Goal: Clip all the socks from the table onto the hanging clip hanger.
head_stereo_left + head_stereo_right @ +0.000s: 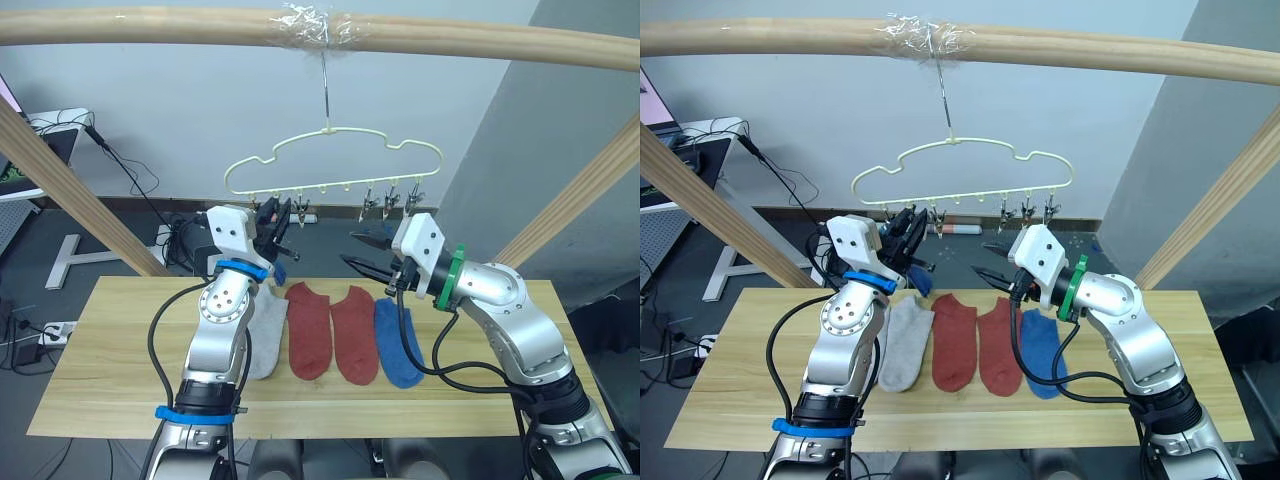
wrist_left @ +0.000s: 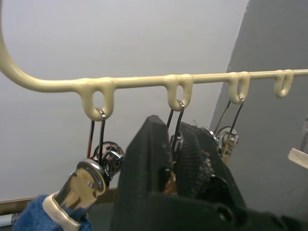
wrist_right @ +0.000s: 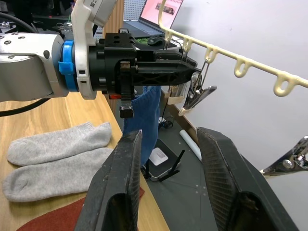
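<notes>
Clipping stage, judged from the layout: one blue sock [image 3: 148, 115] already dangling from the leftmost small silver metal clip [image 2: 89, 180] of the thin pale yellow wire hanger [image 1: 335, 160], hung at upper centre of the head view. Left black two-fingered gripper [image 1: 280, 222] raised to that clip row, left of centre, fingers pressed close on the second clip [image 2: 177, 144], seemingly squeezing it open; no sock between them.

Right black two-fingered gripper [image 1: 368, 254] hovering right of centre, below the three clips at the hanger's right end, jaws partly open and holding nothing.

Still lying on the long light wooden plank table [image 1: 100, 380], in a row at centre: light grey ankle socks [image 1: 265, 335] side by side (two visible in the right wrist view), two rust red ankle socks [image 1: 332, 340] side by side, one blue ankle sock [image 1: 397, 345] at the row's right end.

Next move, likely: right gripper down to a sock cuff, pinch, lift to the clip held by the left. Thin, limp fabric, prone to sagging and slipping.
</notes>
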### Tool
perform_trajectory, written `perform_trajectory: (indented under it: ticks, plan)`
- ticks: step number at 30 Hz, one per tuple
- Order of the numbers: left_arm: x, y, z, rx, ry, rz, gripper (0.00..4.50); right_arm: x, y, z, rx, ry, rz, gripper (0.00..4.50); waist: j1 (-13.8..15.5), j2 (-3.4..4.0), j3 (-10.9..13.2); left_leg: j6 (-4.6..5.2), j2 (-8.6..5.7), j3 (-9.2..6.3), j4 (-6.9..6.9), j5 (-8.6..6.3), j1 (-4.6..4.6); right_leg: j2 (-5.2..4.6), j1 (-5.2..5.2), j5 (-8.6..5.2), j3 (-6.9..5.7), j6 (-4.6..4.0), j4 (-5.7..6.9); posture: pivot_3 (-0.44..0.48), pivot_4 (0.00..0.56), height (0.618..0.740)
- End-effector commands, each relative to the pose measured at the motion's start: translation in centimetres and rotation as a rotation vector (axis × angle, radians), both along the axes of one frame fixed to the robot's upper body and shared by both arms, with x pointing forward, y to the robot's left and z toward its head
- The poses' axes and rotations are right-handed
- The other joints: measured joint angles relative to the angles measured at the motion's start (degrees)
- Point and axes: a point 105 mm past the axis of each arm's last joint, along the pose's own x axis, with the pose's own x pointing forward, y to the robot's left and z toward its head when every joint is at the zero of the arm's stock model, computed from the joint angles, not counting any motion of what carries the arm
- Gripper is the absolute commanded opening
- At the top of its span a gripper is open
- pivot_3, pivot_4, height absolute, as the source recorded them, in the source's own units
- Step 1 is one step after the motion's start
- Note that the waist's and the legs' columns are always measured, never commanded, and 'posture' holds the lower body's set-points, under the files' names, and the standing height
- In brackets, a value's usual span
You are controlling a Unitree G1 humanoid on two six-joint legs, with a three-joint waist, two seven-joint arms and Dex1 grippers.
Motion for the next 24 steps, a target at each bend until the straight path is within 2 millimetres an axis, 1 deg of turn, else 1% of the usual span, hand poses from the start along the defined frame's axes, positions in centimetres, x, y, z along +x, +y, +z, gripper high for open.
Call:
perform_trajectory:
  ticks: [1,3,4,6,7,8,9,12,14,16,19,22,24]
  plan:
    - [-0.4,0.0,1.7,0.007,-0.064,-0.005,0.00,-0.7,0.2,0.3,0.015,-0.007,0.011,1.86,0.0,0.00,0.0,0.00,0.00,0.00,0.00,0.00,0.00,0.00,0.00,0.00,0.00,0.00,0.00,-0.007,0.211,0.700]
    - [-0.4,0.2,1.6,0.013,-0.058,-0.002,0.00,0.0,-0.6,-1.6,-0.012,0.030,-0.079,2.23,0.1,-0.02,0.0,0.00,0.00,0.00,0.00,0.00,0.00,0.00,0.00,0.00,0.00,0.00,0.00,-0.004,0.210,0.700]
    - [-0.4,0.3,1.5,0.016,-0.055,-0.002,0.00,0.5,-1.4,-3.0,-0.018,0.071,-0.157,2.48,0.1,-0.02,0.0,0.00,0.00,-0.02,0.00,0.00,0.00,-0.01,0.02,0.00,-0.02,0.00,0.00,-0.004,0.210,0.700]
    - [-0.5,0.4,1.5,0.021,-0.052,-0.001,0.00,1.2,-2.8,-5.3,-0.043,0.116,-0.284,3.12,0.1,-0.02,0.0,-0.01,0.00,-0.02,-0.01,0.00,0.00,-0.03,0.01,0.00,-0.02,0.00,0.01,0.001,0.210,0.700]
    - [-0.5,0.5,1.5,0.023,-0.051,0.000,0.00,1.5,-3.3,-6.2,-0.059,0.124,-0.333,3.53,0.1,-0.02,0.0,-0.01,0.00,-0.02,-0.01,0.00,-0.01,-0.04,0.01,0.00,-0.02,0.00,0.01,0.001,0.210,0.700]
    - [-0.5,0.5,1.4,0.026,-0.050,-0.001,0.00,1.4,-3.6,-7.3,-0.079,0.141,-0.351,3.90,0.1,-0.02,0.0,-0.01,-0.02,0.00,0.00,0.01,0.00,-0.08,0.01,0.00,0.00,0.00,0.02,0.001,0.210,0.700]
    - [-0.5,0.6,1.4,0.030,-0.046,-0.003,0.00,1.3,-4.1,-8.8,-0.110,0.171,-0.375,4.16,0.1,-0.02,0.0,-0.02,-0.04,0.03,0.01,0.01,0.00,-0.10,0.00,0.01,0.01,0.02,0.03,0.000,0.211,0.700]
    - [-0.4,0.6,1.2,0.035,-0.035,-0.009,0.00,1.4,-5.0,-12.2,-0.151,0.233,-0.434,4.16,0.0,-0.02,0.0,-0.02,-0.05,0.07,0.03,0.01,0.02,-0.10,0.01,0.03,0.04,0.06,0.02,0.000,0.212,0.700]
    - [-0.4,0.6,1.1,0.036,-0.030,-0.012,0.00,1.7,-5.6,-13.6,-0.158,0.251,-0.474,4.16,0.0,-0.02,0.0,-0.01,-0.04,0.05,0.04,0.01,0.03,-0.07,0.01,0.03,0.03,0.06,0.03,0.000,0.212,0.700]
    - [-0.3,0.6,1.1,0.036,-0.028,-0.012,0.00,2.1,-5.9,-14.2,-0.159,0.253,-0.502,4.16,0.0,-0.02,0.0,-0.01,-0.04,0.06,0.04,0.01,0.03,-0.06,0.01,0.03,0.04,0.06,0.03,0.002,0.213,0.700]
    - [-0.2,0.6,1.0,0.037,-0.023,-0.014,0.00,2.6,-6.0,-14.9,-0.143,0.273,-0.520,4.16,0.0,-0.02,0.0,-0.01,-0.04,0.08,0.05,0.01,0.03,-0.05,0.01,0.03,0.06,0.06,0.03,0.004,0.212,0.700]
    - [-0.2,0.6,0.9,0.038,-0.019,-0.015,0.00,3.1,-6.5,-17.0,-0.166,0.337,-0.558,4.16,0.0,-0.02,0.0,-0.01,-0.03,0.08,0.06,0.01,0.04,-0.03,0.02,0.04,0.05,0.06,0.04,0.004,0.212,0.700]
    - [-0.2,0.6,0.9,0.038,-0.017,-0.017,0.00,3.3,-6.4,-17.6,-0.178,0.347,-0.553,4.16,0.1,-0.02,0.0,-0.01,-0.02,0.06,0.06,0.01,0.04,-0.03,0.02,0.04,0.04,0.05,0.05,0.007,0.212,0.700]
